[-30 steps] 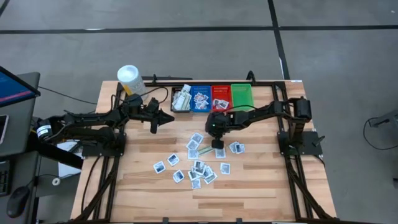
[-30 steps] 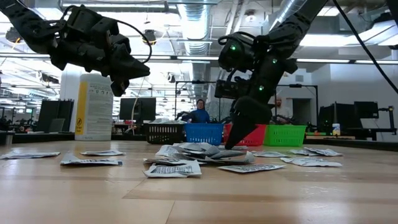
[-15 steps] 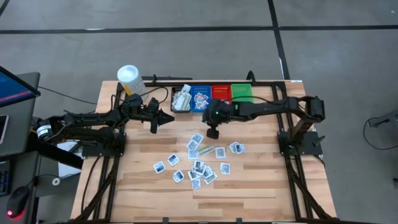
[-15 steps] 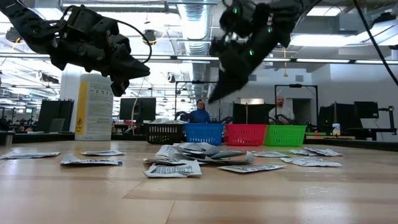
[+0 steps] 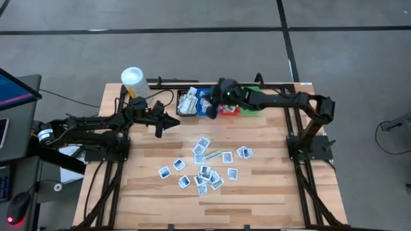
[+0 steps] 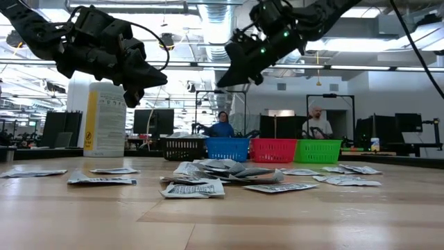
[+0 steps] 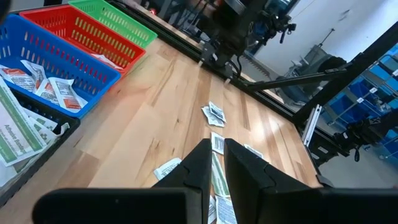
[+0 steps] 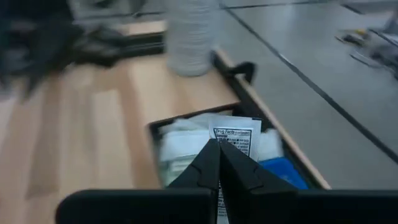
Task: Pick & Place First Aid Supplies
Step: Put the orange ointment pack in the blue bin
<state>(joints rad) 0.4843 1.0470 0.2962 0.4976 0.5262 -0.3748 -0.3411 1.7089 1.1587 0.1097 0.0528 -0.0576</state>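
Observation:
Several small white first aid packets (image 5: 205, 165) lie flat and scattered mid-table, also in the low view (image 6: 208, 173) and the left wrist view (image 7: 214, 115). More packets lie in the blue bin (image 7: 56, 68). My right gripper (image 5: 210, 111) hangs high over the black and blue bins at the far edge (image 6: 222, 82), shut on one white packet printed "Drug Facts" (image 8: 235, 135). My left gripper (image 5: 174, 120) hovers shut above the table, left of the bins (image 6: 159, 78). My right gripper (image 8: 219, 145) pinches the white packet between its two fingers, with the printed part (image 8: 239, 134) sticking out past the fingertips. The packet is lifted clear, above the black bin's contents. Which edge the fingers have is hidden by the fingers themselves.
A row of bins stands along the far edge: black (image 6: 183, 148), blue (image 6: 228, 148), red (image 6: 273, 150), green (image 6: 318, 150). A white tub with a yellow label (image 5: 133, 80) stands at the far left. People show in the room beyond the table.
My right gripper has risen from the packets mid-table and swung toward the far edge and slightly left, ending high over the black and blue bins. My left arm has kept still.

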